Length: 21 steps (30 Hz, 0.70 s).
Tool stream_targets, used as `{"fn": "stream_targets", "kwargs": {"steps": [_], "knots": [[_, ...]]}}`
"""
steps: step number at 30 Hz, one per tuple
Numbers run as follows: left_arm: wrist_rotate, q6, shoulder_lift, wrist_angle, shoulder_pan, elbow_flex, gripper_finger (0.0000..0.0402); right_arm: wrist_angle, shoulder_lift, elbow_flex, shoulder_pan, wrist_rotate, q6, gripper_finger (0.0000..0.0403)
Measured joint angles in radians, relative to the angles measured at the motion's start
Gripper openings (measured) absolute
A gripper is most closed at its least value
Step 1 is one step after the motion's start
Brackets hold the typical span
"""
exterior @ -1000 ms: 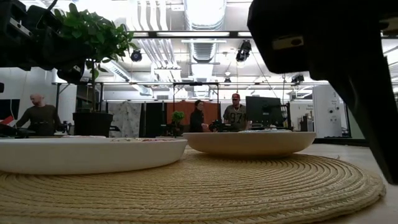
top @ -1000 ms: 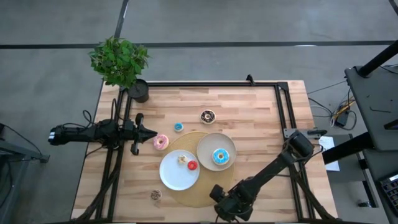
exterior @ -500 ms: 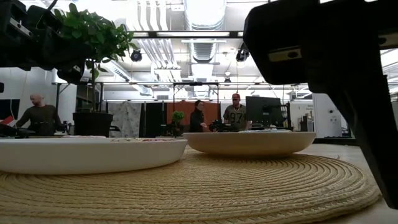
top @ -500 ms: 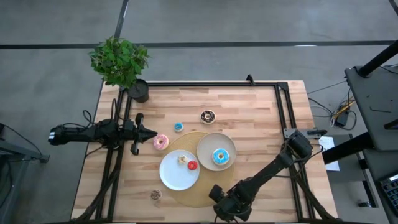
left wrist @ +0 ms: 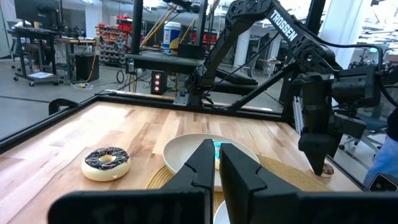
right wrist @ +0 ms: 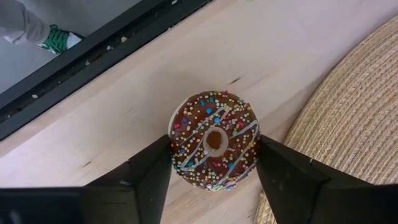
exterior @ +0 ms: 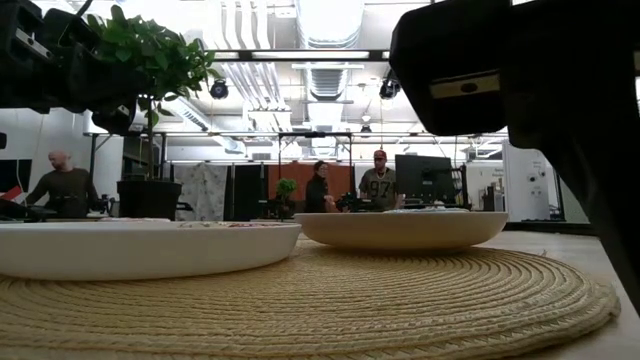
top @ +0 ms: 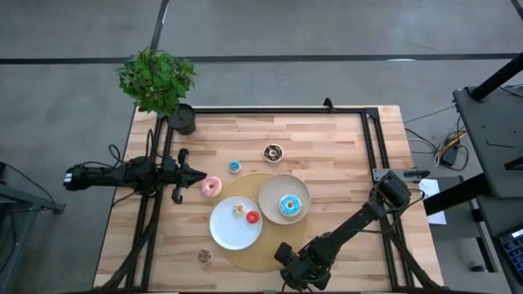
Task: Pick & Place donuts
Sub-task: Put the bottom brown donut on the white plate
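Your right gripper [right wrist: 214,163] has its fingers [right wrist: 149,171] pressed against both sides of a chocolate donut [right wrist: 215,140]: brown icing, white drizzle lines, coloured sprinkles, a small hole in the middle. In the wrist view it sits over bare wood, just beside the edge of the woven mat [right wrist: 348,118]. From above, that gripper [top: 296,265] is at the table's near edge by the mat [top: 253,255], and the arm covers the donut there.

Your left gripper [top: 198,175] waits at the table's left side, fingers [left wrist: 202,163] nearly together and holding nothing, its tip just beside the pink donut [top: 212,186].

The other donuts you can see from above:
- a blue-sprinkled one [top: 289,206] in the beige plate [top: 270,193]
- a red mini [top: 252,217] and a cream mini [top: 240,209] on the white plate [top: 225,231]
- a blue mini [top: 234,167] on the wood
- a dark one with white icing [top: 273,152] farther back
- a brown mini [top: 204,256] near the front edge

The low view shows you only the rims of both plates [exterior: 140,247]; the donuts in them are hidden, and a dark block of arm cuts off its right side.
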Motion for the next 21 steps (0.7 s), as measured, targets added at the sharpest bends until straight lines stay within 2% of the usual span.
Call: {"fn": "stream_targets", "kwargs": {"steps": [10,21], "knots": [[0.000,0.000,0.000,0.000,0.000,0.000,0.0000,-0.002,-0.016,0.001,-0.002,-0.002,-0.003,0.0203],[0.000,0.000,0.000,0.000,0.000,0.000,0.0000,-0.086,-0.036,0.135,-0.054,-0.003,-0.004,0.0203]]}}
